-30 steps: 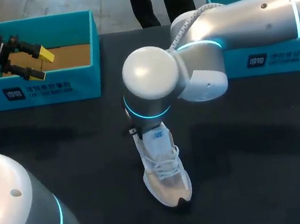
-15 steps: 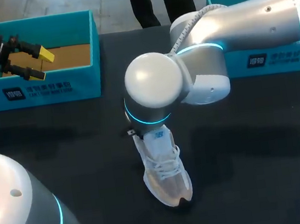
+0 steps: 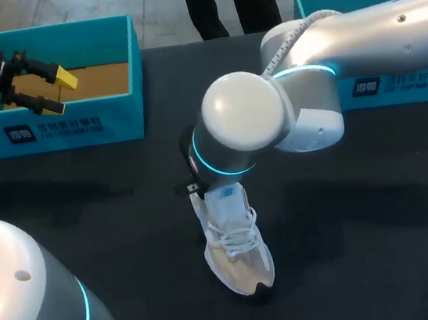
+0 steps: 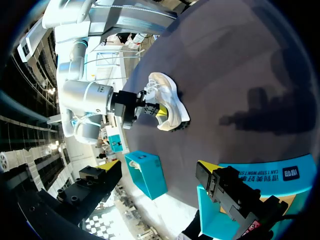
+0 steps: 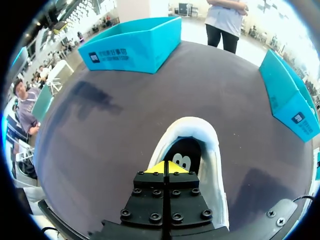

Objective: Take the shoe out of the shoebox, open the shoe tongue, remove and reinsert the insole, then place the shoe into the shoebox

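Black table carries the shoe upright on its sole, toe toward the robot, so step one, out of the box, looks done. Right arm reaches in over the shoe's heel and hides its own gripper in the head view. Left shoebox and right shoebox sit well apart from the shoe, beyond it, one to each side. Left gripper hangs far from the shoe, beyond it and to its left, jaws wide, holding nothing. Right gripper is right at the shoe's collar, tips pressed together, nothing seen between them. Insole lies inside the shoe just ahead of those tips. Cannot tell if it is already pulled and reinserted, likely the insole step is in hand. Reboxing the shoe is left to do
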Controlling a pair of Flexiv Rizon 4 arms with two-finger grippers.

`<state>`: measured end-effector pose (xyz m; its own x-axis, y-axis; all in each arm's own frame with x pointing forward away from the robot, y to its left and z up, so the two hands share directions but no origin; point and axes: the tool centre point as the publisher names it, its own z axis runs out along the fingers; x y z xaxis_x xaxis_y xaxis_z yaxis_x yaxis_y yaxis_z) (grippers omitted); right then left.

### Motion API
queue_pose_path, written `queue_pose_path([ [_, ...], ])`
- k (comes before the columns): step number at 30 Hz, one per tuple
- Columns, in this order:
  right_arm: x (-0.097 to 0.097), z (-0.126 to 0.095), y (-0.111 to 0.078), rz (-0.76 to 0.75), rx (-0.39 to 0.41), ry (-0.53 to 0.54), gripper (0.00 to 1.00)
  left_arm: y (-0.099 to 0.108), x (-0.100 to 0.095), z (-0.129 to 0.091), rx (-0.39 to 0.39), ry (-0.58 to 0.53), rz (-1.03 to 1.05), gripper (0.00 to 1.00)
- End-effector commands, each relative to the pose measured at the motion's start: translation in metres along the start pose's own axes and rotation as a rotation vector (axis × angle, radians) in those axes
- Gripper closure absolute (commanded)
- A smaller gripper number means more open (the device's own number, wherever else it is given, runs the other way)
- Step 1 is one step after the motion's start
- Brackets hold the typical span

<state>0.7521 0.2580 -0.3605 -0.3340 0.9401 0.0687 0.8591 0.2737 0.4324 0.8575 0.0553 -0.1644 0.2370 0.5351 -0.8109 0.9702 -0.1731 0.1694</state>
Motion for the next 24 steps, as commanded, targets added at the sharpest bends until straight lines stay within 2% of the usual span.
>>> queue_pose_path([
  [1,-0.003,0.006,0.000,-0.004,-0.008,0.039,1.00,-0.001,0.000,0.000,-0.001,0.002,0.001,0.00],
  [24,-0.004,0.035,-0.006,0.025,0.028,0.122,1.00,-0.001,0.000,0.000,-0.001,0.002,0.001,0.00],
])
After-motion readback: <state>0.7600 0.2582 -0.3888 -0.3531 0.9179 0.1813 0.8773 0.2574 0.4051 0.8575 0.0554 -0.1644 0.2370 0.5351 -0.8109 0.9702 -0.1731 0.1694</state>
